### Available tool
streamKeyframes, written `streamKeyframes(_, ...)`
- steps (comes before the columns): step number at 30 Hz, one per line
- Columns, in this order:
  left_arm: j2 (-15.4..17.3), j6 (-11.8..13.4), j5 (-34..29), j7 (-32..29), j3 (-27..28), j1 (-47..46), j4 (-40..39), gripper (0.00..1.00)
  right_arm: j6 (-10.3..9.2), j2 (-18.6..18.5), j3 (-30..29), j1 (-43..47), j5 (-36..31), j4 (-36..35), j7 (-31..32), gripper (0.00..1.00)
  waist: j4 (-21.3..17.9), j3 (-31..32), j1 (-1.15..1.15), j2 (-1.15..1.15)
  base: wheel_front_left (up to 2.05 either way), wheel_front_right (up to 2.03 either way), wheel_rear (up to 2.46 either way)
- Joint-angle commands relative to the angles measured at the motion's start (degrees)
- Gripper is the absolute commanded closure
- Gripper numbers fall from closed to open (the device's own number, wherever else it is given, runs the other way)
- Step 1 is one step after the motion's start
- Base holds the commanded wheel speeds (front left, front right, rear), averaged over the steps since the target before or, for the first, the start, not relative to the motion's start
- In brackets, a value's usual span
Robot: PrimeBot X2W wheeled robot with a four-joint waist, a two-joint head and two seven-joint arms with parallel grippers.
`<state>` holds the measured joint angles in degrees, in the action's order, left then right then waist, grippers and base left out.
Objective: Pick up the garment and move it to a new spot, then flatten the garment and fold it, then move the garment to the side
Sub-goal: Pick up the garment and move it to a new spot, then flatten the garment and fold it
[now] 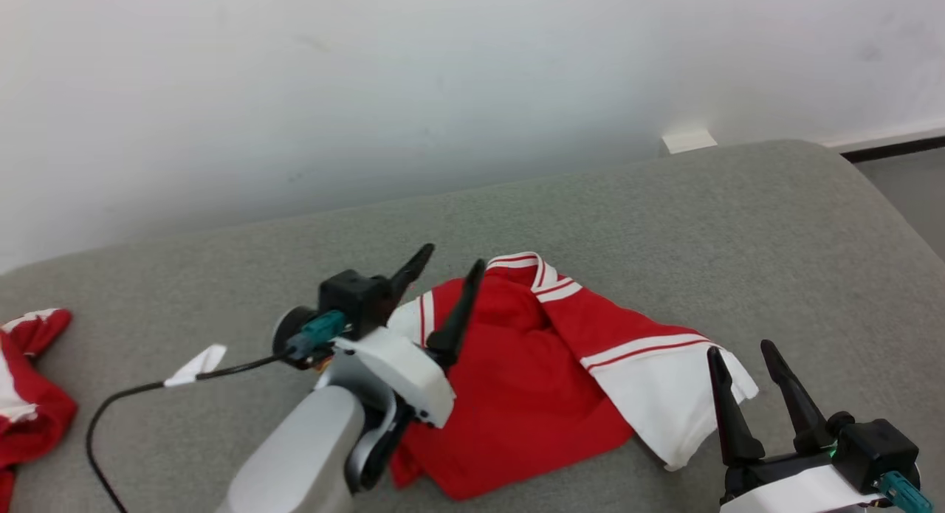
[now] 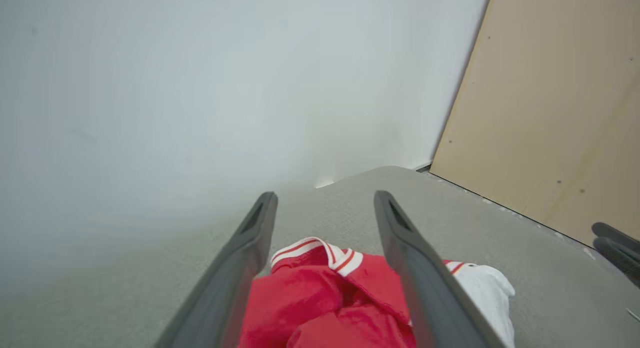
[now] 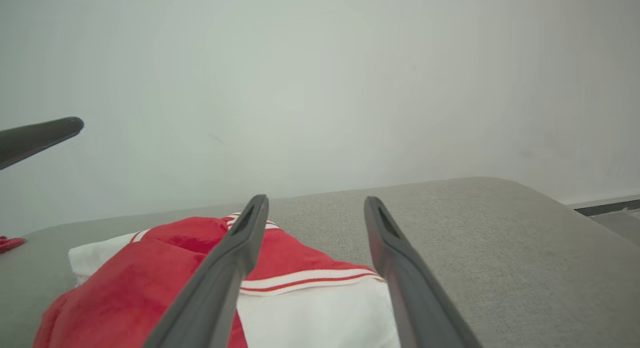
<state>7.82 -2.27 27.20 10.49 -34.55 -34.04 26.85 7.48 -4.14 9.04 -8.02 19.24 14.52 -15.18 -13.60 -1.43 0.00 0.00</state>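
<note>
Two grippers are both standing spread wide, gripping nothing. Left gripper (image 1: pixel 454 255) is hanging over the garment (image 1: pixel 531 380), its forearm hiding the garment's left edge; they are not in contact. Right gripper (image 1: pixel 740 348) is sitting by the white sleeve, base cropped. Garment is lying crumpled mid-cushion (image 1: pixel 664 225). Another red cloth (image 1: pixel 29 402) is getting cut off at left. Bare cushion is running behind and right.

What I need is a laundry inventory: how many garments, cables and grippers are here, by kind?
Red-and-white fabric garments: 2 (centre garment, left-edge garment)
Thin black cable: 1
Dark-fingered grippers: 2 (left gripper, right gripper)
Total: 5
</note>
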Motion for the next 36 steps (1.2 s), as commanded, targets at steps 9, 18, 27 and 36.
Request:
streamKeyframes(9, 7.0, 5.5, 1.0, 4.3, 6.6, 11.7, -7.3, 0.00, 0.02, -1.0, -1.2, 1.6, -1.1, -1.9, 0.1, 0.00, 6.0, 1.9, 0.00, 0.00, 0.00, 0.00, 0.00)
streamKeyframes(18, 5.0, 9.8, -1.8, 4.6, 15.6, 26.5, -17.2, 0.00, 0.02, -1.1, -2.7, 3.7, -1.4, -3.3, 0.1, 0.00, 7.1, 2.1, 0.00, 0.00, 0.00, 0.00, 0.00)
streamKeyframes(27, -0.4, 7.6, -6.2, 4.7, 22.3, 33.2, -20.0, 0.00, 0.02, -0.8, -3.3, 4.7, -1.6, -3.2, 0.1, 0.00, 6.6, 2.2, 0.00, 0.00, 0.00, 0.00, 0.00)
streamKeyframes(36, -2.9, 4.3, -9.2, 4.7, 24.6, 32.5, -18.7, 0.00, 0.02, -0.5, -2.8, 3.8, -1.7, -2.6, 0.1, 0.00, 6.1, 2.1, 0.00, 0.00, 0.00, 0.00, 0.00)
